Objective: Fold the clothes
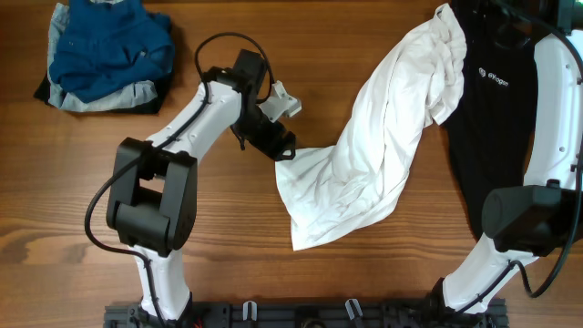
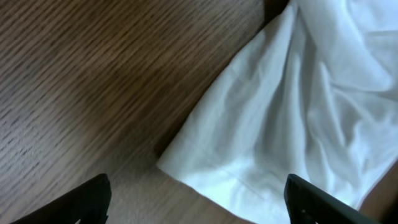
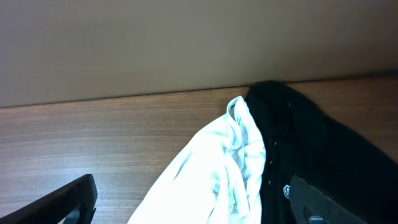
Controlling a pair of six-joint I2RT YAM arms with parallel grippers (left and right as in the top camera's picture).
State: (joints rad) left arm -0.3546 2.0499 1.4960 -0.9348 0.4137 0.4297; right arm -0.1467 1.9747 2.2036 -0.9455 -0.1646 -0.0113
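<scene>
A crumpled white shirt lies diagonally across the table's middle and right. A black shirt with a small white logo lies partly under it at the right. My left gripper is open, hovering just at the white shirt's left corner; its fingertips frame the hem without holding it. My right gripper is open above the top of the white shirt and the black shirt; in the overhead view it is at the upper right edge, mostly out of sight.
A folded pile of blue clothes sits at the back left. The wooden tabletop shows bare at left and front. The arm bases stand along the front edge.
</scene>
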